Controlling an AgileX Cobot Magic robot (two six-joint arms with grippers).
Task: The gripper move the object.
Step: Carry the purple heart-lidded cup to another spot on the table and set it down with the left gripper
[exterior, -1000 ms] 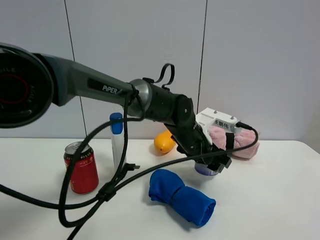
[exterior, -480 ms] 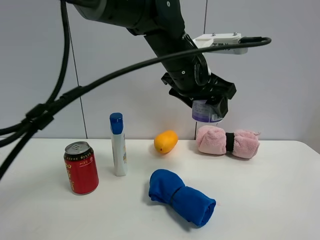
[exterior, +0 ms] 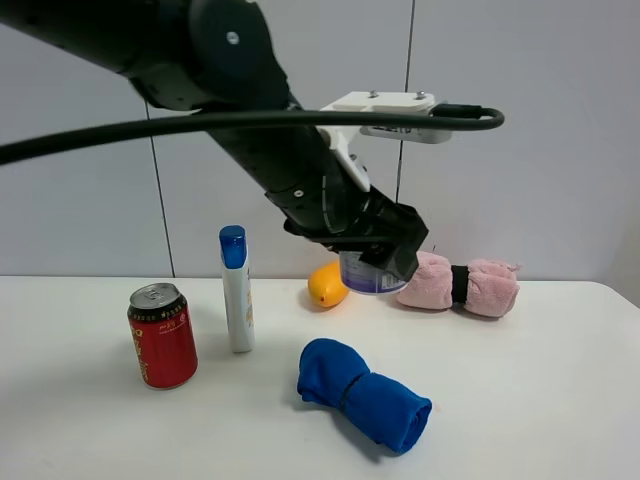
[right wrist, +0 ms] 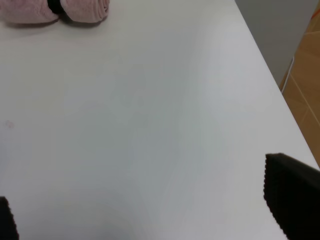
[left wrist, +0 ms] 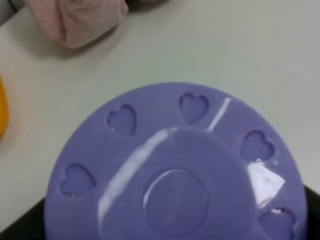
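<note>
My left gripper is shut on the lavender round container and holds it in the air above the table, between the orange fruit and the pink rolled cloth. In the left wrist view the container's purple lid with heart-shaped slots fills the frame. The black fingers partly hide the container in the high view. My right gripper is open over bare white table near the right edge; only its black fingertips show.
A red soda can and a white bottle with a blue cap stand at the left. An orange fruit lies at the back. A pink rolled cloth lies back right. A rolled blue cloth lies front centre.
My left gripper lifted the container off the table, rose high, and has now come down and moved left with it, still well above the table, by the orange fruit.
</note>
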